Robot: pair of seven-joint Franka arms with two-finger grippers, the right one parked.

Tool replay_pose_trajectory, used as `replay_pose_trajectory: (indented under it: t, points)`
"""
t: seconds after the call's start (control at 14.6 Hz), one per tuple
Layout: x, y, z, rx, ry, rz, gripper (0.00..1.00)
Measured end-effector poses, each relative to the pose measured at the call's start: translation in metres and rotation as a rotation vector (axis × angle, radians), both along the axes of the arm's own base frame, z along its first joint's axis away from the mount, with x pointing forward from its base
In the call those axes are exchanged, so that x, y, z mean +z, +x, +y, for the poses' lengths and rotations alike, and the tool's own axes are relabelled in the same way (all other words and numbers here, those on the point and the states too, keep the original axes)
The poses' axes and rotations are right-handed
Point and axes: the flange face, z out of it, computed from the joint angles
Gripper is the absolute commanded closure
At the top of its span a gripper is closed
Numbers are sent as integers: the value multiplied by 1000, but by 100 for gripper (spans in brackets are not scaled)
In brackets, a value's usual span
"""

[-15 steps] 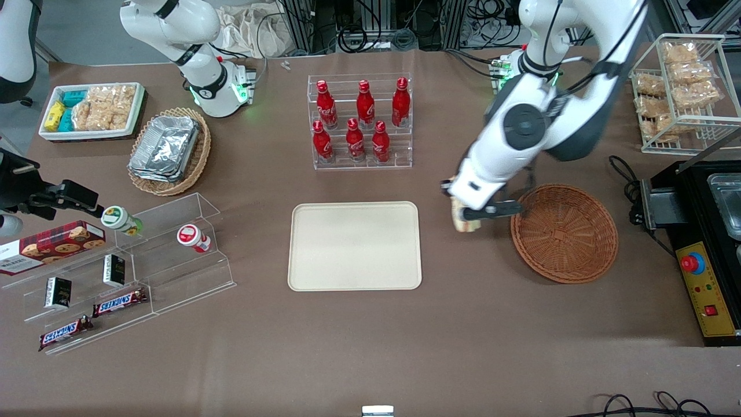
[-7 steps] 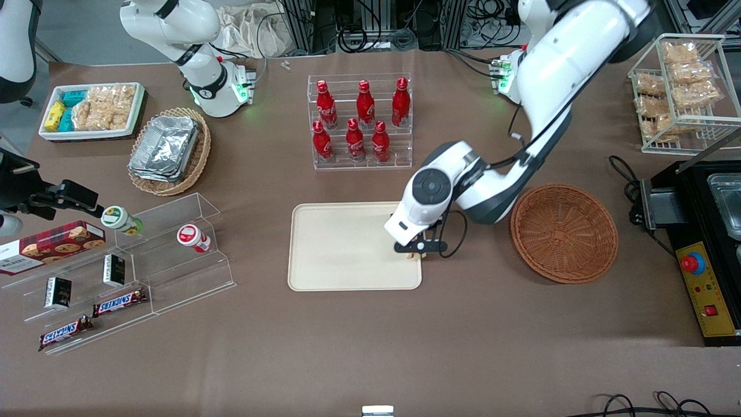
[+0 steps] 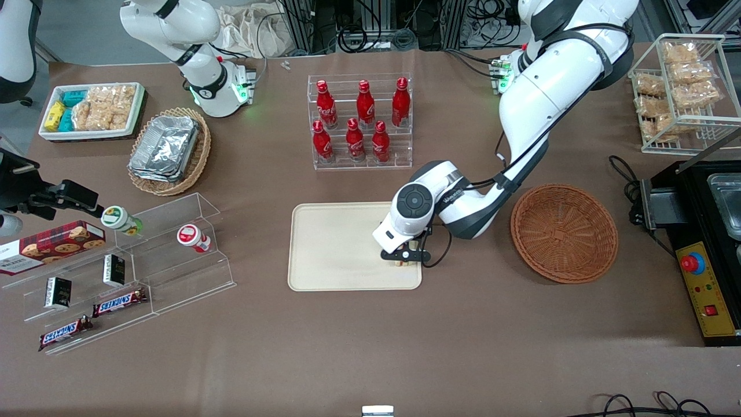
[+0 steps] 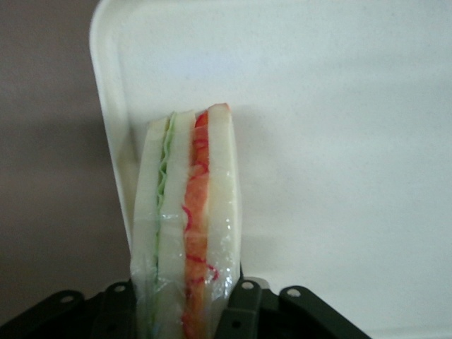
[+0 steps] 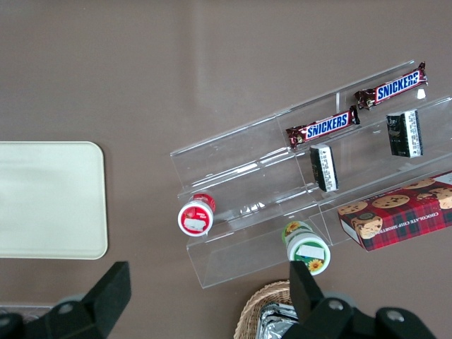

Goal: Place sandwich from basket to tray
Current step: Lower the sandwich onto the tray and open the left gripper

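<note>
Sandwich (image 4: 187, 226) in gripper (image 3: 404, 256) over tray (image 3: 336, 255); basket (image 3: 564, 233) empty.

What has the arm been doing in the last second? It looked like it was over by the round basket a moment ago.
The end effector carried the sandwich away from the reddish-brown wicker basket and across to the cream tray, then lowered it over the tray's corner nearest the basket. It is still shut on the sandwich; nothing has been let go. Basket, tray, cola bottles and snack racks stayed put.
</note>
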Motion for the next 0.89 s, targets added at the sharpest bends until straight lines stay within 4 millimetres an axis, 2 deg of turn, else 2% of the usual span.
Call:
replay_pose_trajectory:
  t: [0.14, 0.21, 0.27, 0.34, 0.48, 0.62, 0.75, 0.89]
  points:
    - [7, 3, -1, 15, 19, -26, 0]
    - [19, 4, 0, 44, 40, -30, 0]
    - [39, 7, 1, 71, 62, -42, 0]
    - [69, 10, 3, 97, 74, -69, 0]
    - [146, 17, 15, 153, 64, -136, 0]
    - [211, 19, 41, 200, 75, -173, 0]
    - [250, 25, 72, 204, 53, -156, 0]
    - [276, 33, 110, 202, 29, -118, 0]
